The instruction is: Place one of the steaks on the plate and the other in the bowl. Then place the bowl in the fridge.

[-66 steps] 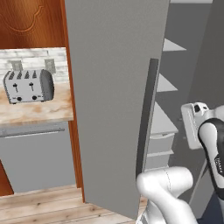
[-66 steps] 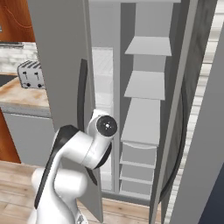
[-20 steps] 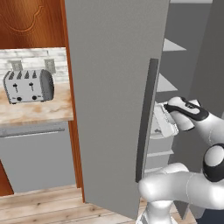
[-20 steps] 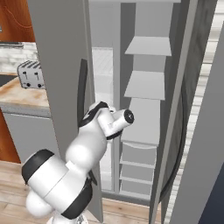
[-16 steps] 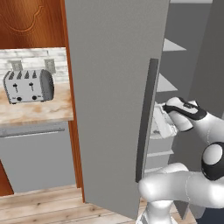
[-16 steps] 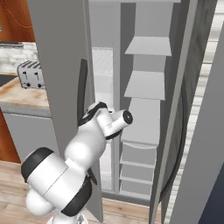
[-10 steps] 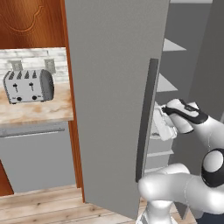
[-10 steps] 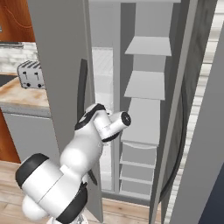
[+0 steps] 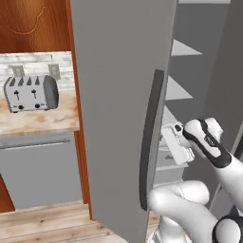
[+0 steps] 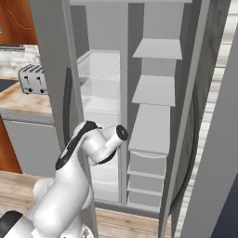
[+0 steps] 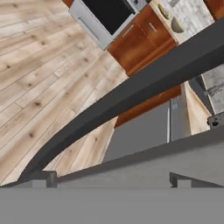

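Nearest: one white arm, its pincer (image 9: 174, 142) spread wide, nothing between the finger tips, set just beside the one long black curved handle (image 9: 149, 137) on the edge of the tall grey fridge door (image 9: 118, 109). From the hand camera, that handle (image 11: 131, 94) arcs across close in front, with the grey door edge under it; two small dark finger tips (image 11: 41, 179) apart at the bottom.

Tall grey two-door fridge (image 10: 153, 116): both doors swung open, one left and one right (image 10: 204, 116), a second black handle (image 10: 186, 176) along the right one. Inside, counted: three pale shelves (image 10: 155, 90) stacked in the right column, three drawers (image 10: 146, 179) beneath them, clear glass shelves (image 10: 100, 74) in the left column. Nothing visible on any shelf. No readable writing on the fridge; a small mark on the arm's dark wrist band, too small to read.

Farther left: one silver four-slot toaster (image 9: 31, 92) on a pale wooden bench (image 9: 38, 118), grey appliance front (image 9: 40, 171) below, red-brown cabinet (image 9: 33, 23) above. Light plank floor (image 11: 39, 70) beyond.
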{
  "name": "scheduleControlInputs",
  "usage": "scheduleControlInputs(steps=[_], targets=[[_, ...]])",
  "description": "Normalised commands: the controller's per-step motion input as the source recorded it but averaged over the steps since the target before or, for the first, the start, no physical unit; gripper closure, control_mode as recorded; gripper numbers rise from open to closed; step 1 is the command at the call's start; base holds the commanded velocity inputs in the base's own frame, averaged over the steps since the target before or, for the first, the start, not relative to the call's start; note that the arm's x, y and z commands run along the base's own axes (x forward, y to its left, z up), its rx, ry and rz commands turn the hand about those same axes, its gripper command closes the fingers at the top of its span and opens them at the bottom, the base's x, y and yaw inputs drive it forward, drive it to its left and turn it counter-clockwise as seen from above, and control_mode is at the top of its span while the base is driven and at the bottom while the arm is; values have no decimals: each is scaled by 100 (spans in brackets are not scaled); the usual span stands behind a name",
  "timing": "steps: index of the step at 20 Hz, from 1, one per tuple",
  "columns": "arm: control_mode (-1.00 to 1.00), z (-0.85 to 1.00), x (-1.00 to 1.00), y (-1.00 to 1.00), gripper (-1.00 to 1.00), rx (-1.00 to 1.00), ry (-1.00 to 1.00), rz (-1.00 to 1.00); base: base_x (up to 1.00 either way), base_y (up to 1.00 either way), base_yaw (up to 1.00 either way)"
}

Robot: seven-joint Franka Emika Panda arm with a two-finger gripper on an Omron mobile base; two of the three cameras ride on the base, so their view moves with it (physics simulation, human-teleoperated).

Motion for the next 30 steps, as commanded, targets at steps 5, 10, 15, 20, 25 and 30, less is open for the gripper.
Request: scheduleControlInputs(steps=[5, 10, 15, 20, 25, 30], targets=[[-100, 0, -85, 100, -100, -13, 4, 0, 0, 0, 0], [-100, 0, -65, 100, -100, -19, 8, 0, 0, 0, 0], [-100, -1, -62, 100, -100, -19, 5, 0, 0, 0, 0], [-100, -10, -52, 100, -100, -15, 1, 0, 0, 0, 0], [-100, -4, -49, 100, -100, -11, 0, 0, 0, 0, 0], [-100, -34, -51, 100, -100, -11, 5, 0, 0, 0, 0]])
